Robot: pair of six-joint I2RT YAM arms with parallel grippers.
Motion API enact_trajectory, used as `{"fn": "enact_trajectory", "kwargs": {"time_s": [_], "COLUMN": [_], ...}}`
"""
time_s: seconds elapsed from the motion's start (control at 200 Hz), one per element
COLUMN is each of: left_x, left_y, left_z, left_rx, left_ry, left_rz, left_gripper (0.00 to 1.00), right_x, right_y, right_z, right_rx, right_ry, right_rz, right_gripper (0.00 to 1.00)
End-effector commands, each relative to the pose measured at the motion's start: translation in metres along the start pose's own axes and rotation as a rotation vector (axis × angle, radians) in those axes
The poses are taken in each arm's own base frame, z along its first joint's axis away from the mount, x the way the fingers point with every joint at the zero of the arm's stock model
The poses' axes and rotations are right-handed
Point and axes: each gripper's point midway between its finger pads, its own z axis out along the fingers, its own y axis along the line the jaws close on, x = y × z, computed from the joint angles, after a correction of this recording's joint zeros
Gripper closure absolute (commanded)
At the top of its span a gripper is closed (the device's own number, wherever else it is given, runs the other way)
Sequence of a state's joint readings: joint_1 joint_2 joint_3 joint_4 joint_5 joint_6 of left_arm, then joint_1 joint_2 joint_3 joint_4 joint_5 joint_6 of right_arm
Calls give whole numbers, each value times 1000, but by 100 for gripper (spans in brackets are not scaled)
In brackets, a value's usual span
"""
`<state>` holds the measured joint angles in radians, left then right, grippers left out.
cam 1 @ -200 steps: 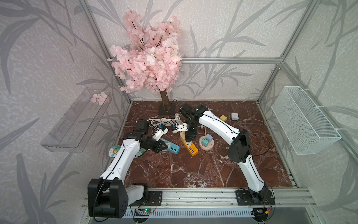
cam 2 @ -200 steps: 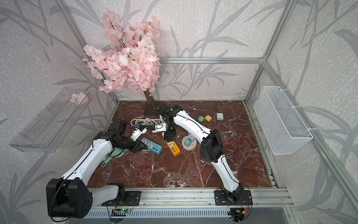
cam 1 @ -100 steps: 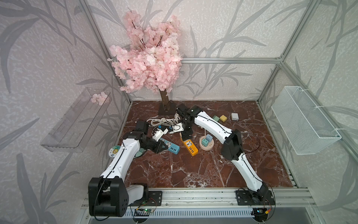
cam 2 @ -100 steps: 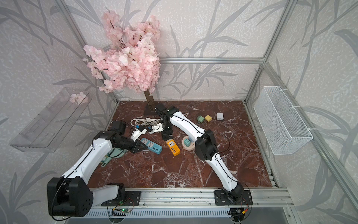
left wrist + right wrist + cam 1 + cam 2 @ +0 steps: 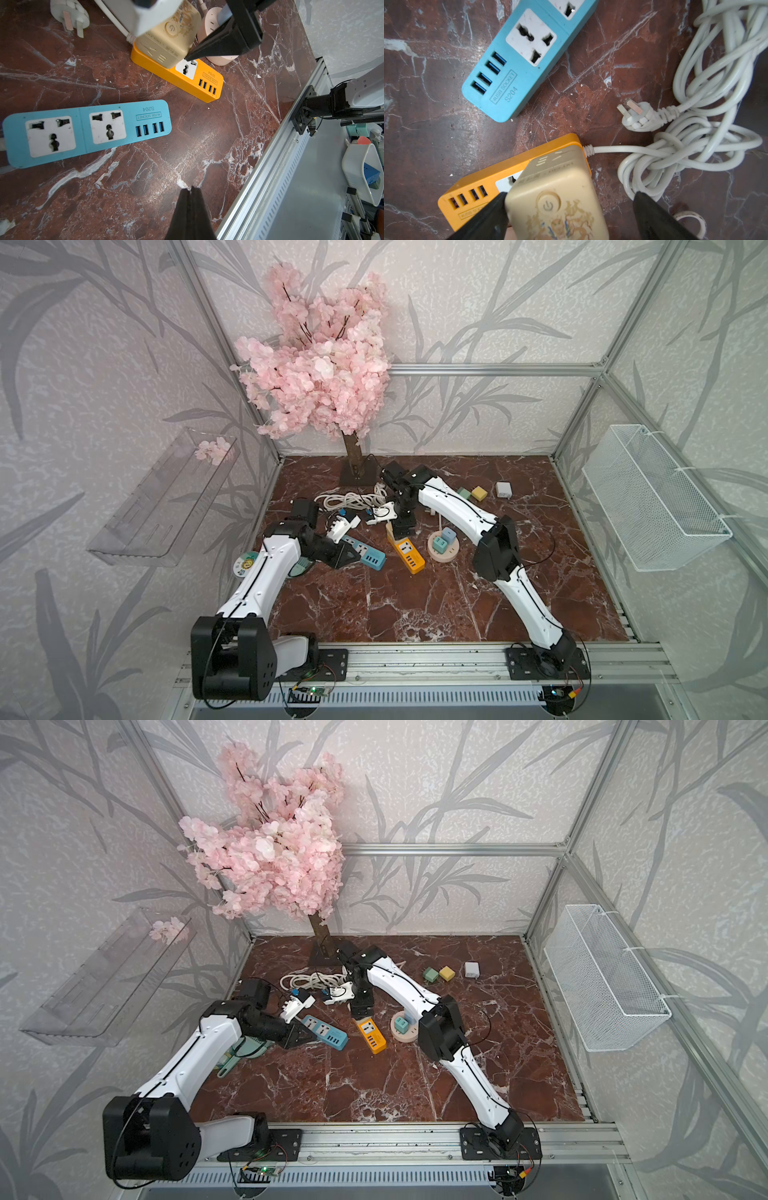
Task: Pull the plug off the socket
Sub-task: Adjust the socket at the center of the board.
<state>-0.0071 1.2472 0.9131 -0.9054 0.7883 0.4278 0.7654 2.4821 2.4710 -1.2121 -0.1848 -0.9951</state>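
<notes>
right claw (image 5: 570, 194) wide open astride plug (image 5: 560, 176), gripping nothing. left claw (image 5: 191, 190) shut, empty, not on orange strip (image 5: 508, 166): unpinned, strip may lift with plug on pull.

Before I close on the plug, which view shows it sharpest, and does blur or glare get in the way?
Right wrist view: plug fairly sharp, no glare, fingers dark silhouettes either side. Left wrist view: plug clear, but a blurred white shape near the lens covers its top. Both top views: small, mostly hidden under the right arm.
</notes>
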Motion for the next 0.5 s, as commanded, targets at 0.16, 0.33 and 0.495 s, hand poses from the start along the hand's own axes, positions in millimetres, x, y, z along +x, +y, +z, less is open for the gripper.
{"fn": "enact_trajectory", "kwargs": {"time_s": [0.16,0.33,0.495], "left_x": [-6,-7,-8], "left_y": [3,4,5], "left_z": [-5,-6,-6], "left_rx": [0,1,10], "left_ry": [-18,-25,-23], "left_rz": [-15,-21,-28], "left_gripper": [100,100,100], "right_x": [3,11,7], "right_y": [3,11,16], "right_z": [12,21,20], "right_rx": [-31,-56,-56], "right_ry": [-3,31,14], "right_rz": [36,33,24], "right_gripper": [7,5,4]}}
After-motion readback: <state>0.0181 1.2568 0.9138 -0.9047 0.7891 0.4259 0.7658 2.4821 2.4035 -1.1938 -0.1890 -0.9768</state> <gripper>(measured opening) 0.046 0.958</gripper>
